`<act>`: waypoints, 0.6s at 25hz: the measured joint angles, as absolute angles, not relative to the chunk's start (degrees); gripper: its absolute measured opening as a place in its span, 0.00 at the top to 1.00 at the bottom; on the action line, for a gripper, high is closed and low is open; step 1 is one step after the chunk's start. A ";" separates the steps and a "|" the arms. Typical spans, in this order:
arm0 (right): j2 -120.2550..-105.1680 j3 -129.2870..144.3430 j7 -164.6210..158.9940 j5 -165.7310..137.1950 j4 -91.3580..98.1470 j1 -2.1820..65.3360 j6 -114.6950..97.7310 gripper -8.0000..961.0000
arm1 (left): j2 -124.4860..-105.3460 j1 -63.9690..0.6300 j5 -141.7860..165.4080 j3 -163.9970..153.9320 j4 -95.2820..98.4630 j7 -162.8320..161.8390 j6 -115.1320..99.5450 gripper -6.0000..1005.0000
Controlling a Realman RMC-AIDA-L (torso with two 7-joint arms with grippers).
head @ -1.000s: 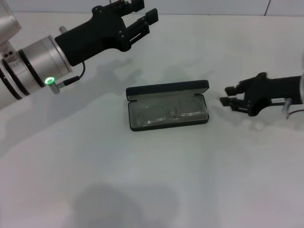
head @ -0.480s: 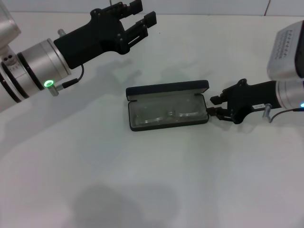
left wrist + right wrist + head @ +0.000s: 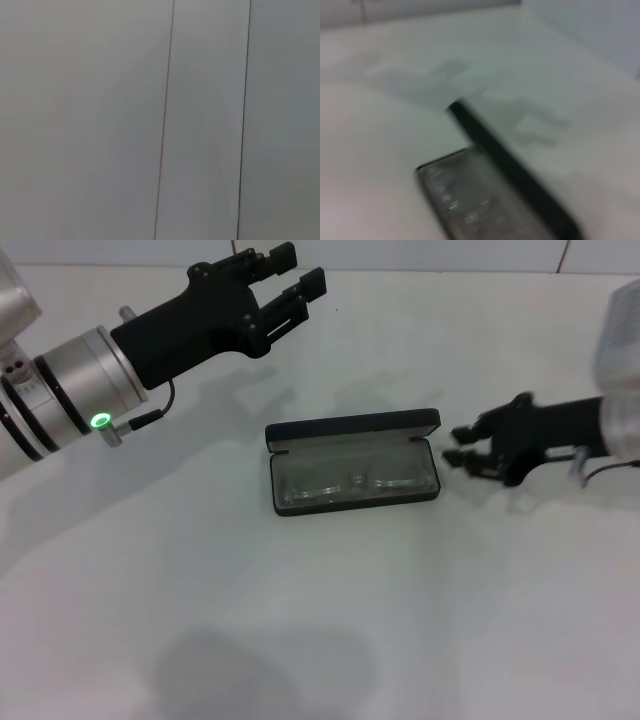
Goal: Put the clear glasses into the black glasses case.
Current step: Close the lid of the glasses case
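Right gripper (image 3: 463,447), fingers spread, sits just beside the case (image 3: 354,462) at mid-table — glasses (image 3: 350,480) inside, lid up. A careless nudge could shove the case.

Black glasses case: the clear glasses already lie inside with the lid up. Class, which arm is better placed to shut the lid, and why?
Probably the right. The right gripper is low, just beside the end of the black glasses case holding the clear glasses. The left gripper is raised, farther back over the table.
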State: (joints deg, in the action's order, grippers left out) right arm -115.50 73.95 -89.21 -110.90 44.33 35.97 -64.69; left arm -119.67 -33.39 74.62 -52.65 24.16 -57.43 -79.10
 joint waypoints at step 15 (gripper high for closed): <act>-115.50 58.73 -65.23 -68.67 40.59 24.13 -72.30 0.69 | -119.70 -36.39 74.80 -60.88 23.40 -60.72 -67.87 0.49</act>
State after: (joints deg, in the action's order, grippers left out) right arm -115.50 58.73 -65.23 -68.67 40.59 24.13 -72.30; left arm -119.70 -36.39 74.80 -60.88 23.40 -60.71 -67.87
